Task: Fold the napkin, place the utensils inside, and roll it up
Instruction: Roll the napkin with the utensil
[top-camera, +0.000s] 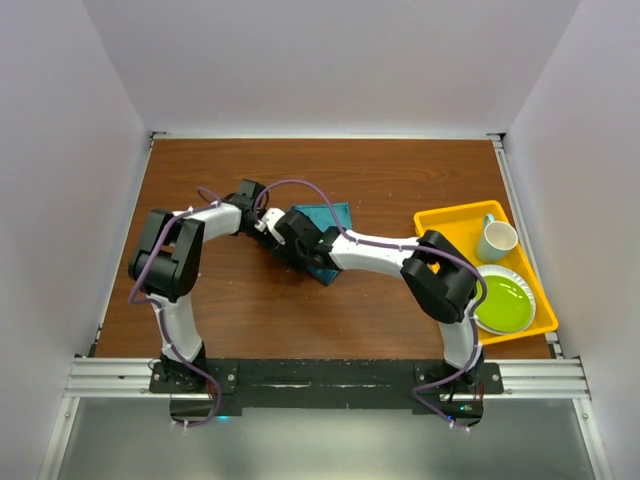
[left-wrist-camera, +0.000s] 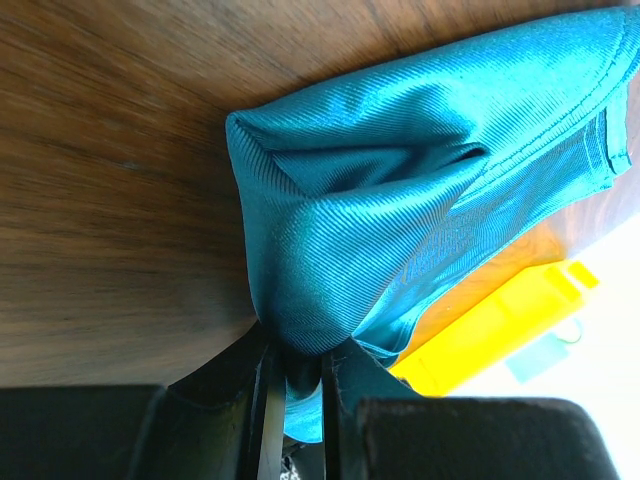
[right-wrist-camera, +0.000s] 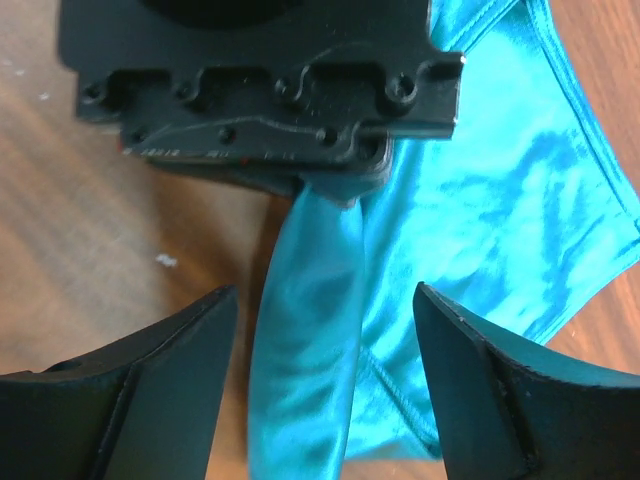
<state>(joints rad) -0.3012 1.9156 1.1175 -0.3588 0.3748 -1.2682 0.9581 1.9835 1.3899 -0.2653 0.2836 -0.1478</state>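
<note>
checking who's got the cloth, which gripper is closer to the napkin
Left. The left gripper is shut on a bunched part of the napkin. The right gripper is open, with one finger on each side of the pulled-up strand and neither touching it.

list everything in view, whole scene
table: one, brown wood, under everything
napkin: one, teal, bunched near the centre
tray: one, yellow, right side
cup: one, pale, far corner of the tray
plate: one, green, near end of the tray
spoon: none in view
left gripper: one, black, shut on a fold of the napkin
right gripper: one, black, open, fingers either side of the pulled-up cloth
</note>
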